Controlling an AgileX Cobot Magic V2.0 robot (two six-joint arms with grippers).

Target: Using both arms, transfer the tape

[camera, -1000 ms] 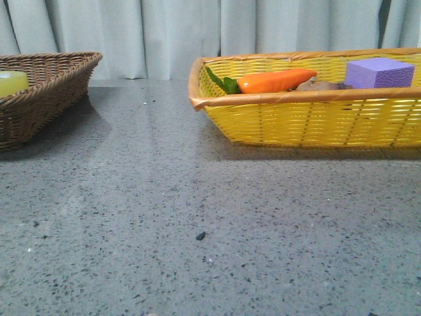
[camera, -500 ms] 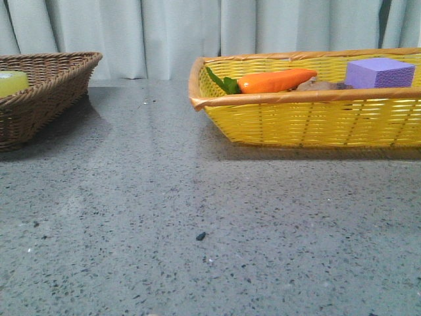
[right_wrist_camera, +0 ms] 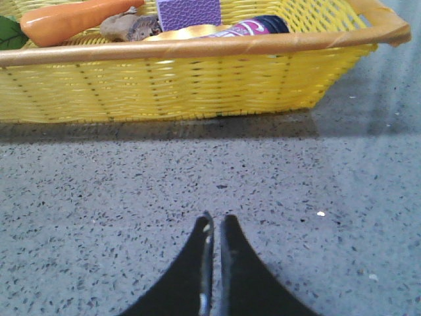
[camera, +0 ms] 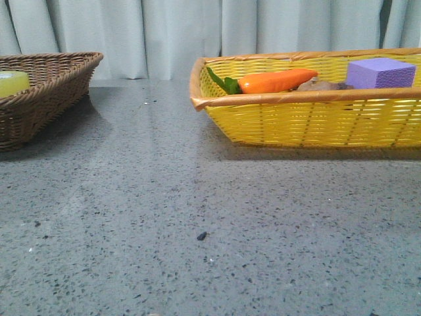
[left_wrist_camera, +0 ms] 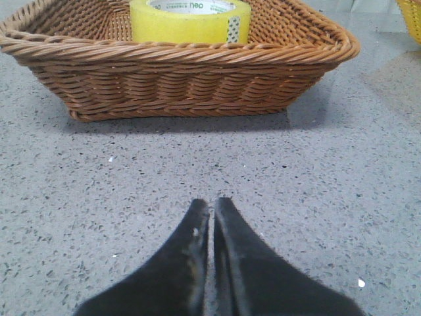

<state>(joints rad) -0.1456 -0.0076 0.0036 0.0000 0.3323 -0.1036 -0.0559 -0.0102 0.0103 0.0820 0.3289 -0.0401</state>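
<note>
The yellow tape (left_wrist_camera: pixel 189 21) stands in the brown wicker basket (left_wrist_camera: pixel 177 72); in the front view only its top (camera: pixel 12 81) shows over the basket wall at the far left. My left gripper (left_wrist_camera: pixel 212 204) is shut and empty, low over the grey table, some way short of the basket. My right gripper (right_wrist_camera: pixel 216 218) is shut and empty over the table in front of the yellow basket (right_wrist_camera: pixel 184 79). Neither arm shows in the front view.
The yellow basket (camera: pixel 309 115) at the right holds an orange carrot (camera: pixel 276 80), a purple foam block (camera: pixel 380 71), a brown lump (right_wrist_camera: pixel 128 26) and a dark bottle (right_wrist_camera: pixel 253 26). The brown basket (camera: pixel 39 99) stands at the left. Grey speckled table lies between them.
</note>
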